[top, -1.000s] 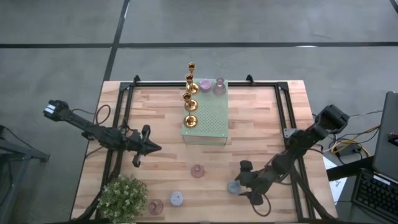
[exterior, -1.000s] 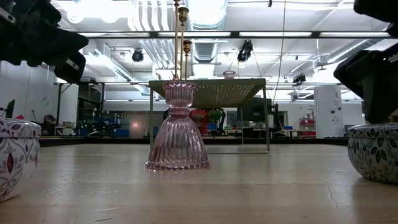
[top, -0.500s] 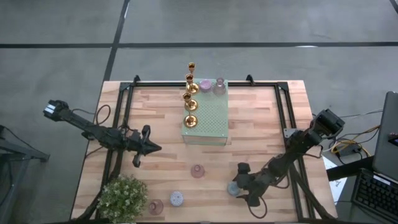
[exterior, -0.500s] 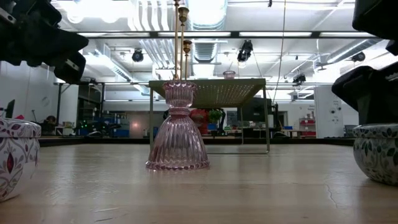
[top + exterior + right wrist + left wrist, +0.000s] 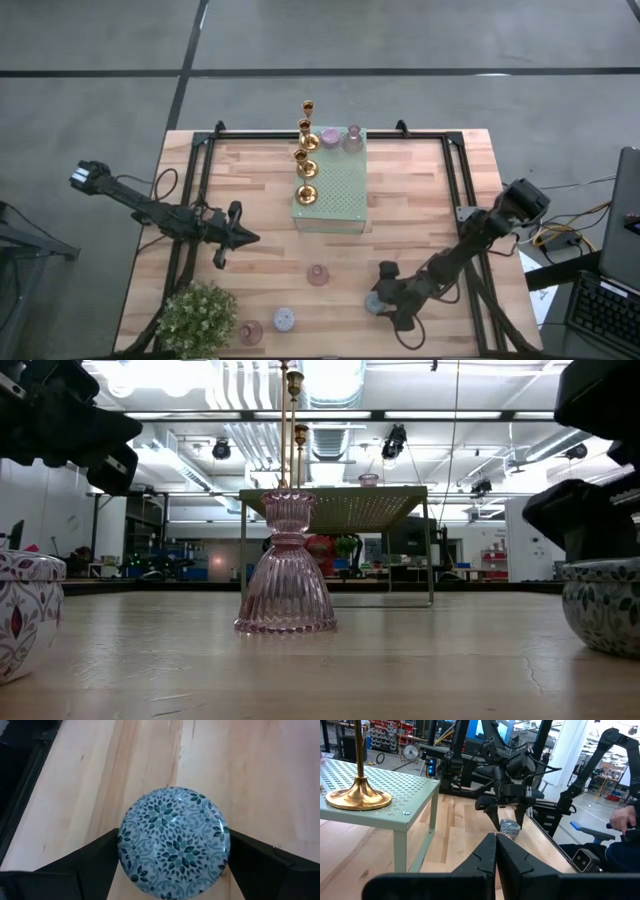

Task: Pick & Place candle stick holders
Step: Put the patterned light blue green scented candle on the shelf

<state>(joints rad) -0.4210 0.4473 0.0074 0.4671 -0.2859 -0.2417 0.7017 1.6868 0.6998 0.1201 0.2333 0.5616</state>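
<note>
A squat pale-blue patterned holder (image 5: 173,840) stands on its base on the table near the right front (image 5: 375,302). My right gripper (image 5: 381,293) slants down over it, open, one finger on each side of it (image 5: 508,820). My left gripper (image 5: 250,238) hovers level over the table's left half, shut and empty. Several slim gold candlesticks (image 5: 306,150) and two small pink and lilac holders (image 5: 341,138) stand on the pale green perforated stand (image 5: 340,195). A ribbed pink holder (image 5: 287,565) stands on the table (image 5: 318,274). My right gripper's two fingers (image 5: 95,857) flank the round sides of the pale-blue holder (image 5: 125,837), coming from above on a slant. I cannot tell whether they touch it. The holder stands upright on the table.
A bushy potted plant (image 5: 197,318) sits at the near left corner, with two more small holders (image 5: 284,319) (image 5: 250,331) beside it. A black frame (image 5: 450,170) borders the wooden table. A person's hand (image 5: 625,817) shows beyond the table's right side.
My right gripper has sunk lower and edged toward the table's left, so that its fingers come down around the pale-blue holder. My left arm has kept still.
</note>
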